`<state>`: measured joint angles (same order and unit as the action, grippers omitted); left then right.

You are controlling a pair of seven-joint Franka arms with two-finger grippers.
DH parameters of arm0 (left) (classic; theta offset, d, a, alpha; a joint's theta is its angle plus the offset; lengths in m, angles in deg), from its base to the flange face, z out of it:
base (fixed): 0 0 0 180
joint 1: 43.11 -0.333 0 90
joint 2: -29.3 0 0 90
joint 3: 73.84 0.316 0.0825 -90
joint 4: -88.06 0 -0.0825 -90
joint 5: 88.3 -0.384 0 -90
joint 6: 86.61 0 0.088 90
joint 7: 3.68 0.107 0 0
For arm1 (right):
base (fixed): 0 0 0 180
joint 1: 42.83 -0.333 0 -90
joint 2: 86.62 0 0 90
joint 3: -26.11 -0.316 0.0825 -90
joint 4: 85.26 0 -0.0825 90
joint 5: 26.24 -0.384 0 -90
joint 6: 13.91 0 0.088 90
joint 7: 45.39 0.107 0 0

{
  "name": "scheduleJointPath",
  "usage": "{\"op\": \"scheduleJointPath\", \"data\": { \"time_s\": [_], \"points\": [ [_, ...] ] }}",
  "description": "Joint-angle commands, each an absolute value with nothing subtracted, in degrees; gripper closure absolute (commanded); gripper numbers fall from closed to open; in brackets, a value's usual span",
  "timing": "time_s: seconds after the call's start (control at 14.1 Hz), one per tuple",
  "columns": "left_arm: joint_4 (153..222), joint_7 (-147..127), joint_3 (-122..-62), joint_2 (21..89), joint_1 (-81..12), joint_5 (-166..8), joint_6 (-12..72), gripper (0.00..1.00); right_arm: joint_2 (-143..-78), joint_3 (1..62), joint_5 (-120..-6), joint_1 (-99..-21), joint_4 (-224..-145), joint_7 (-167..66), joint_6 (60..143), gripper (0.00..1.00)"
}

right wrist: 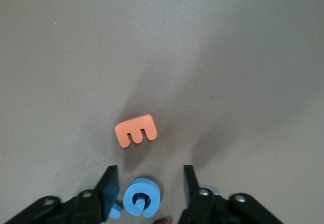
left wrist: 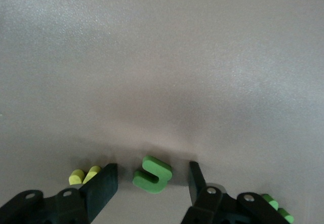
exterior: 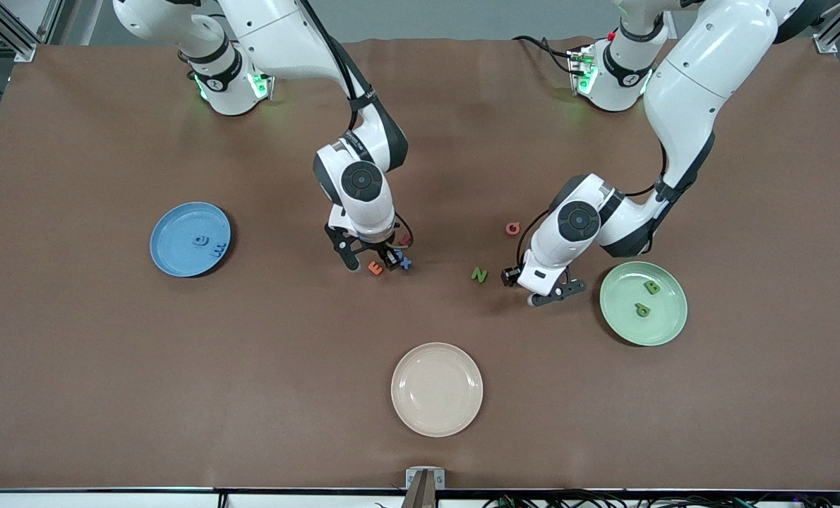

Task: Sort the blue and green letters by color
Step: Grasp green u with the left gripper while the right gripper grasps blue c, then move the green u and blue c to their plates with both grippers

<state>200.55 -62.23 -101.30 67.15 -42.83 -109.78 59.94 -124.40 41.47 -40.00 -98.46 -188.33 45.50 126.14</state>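
Cream plate (exterior: pixel 437 389) sits unused; right claw (right wrist: pixel 148 183) straddles blue G (right wrist: pixel 141 199), fingers parted, not yet gripping; left claw (left wrist: pixel 153 183), also parted, brackets a green letter (left wrist: pixel 152 174) on the bench (exterior: pixel 109 367).

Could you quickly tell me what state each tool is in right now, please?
Left tool: open, astride a green letter, not gripping it.
Right tool: open around the blue G, not touching it.

Two blue letters (exterior: pixel 208 245) lying on the blue plate (exterior: pixel 173 233), two green (exterior: pixel 647 298) on the green plate (exterior: pixel 628 324) (flat); green N (exterior: pixel 479 274) between arms.
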Motion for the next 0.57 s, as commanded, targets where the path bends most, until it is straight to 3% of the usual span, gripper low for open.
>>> {"op": "scheduleJointPath", "data": {
  "time_s": [0.0, 0.5],
  "points": [
    [201.6, -63.8, -101.1, 66.7, -43.1, -112.2, 59.8, 0.36, -125.6, 41.9, -41.0, -99.1, -187.0, 46.4, 126.5, 0.43],
    [200.6, -63.6, -101.1, 67.1, -42.4, -112.3, 59.8, 0.59, -127.2, 41.9, -41.0, -100.0, -185.7, 47.4, 126.6, 0.42]
  ]
}}
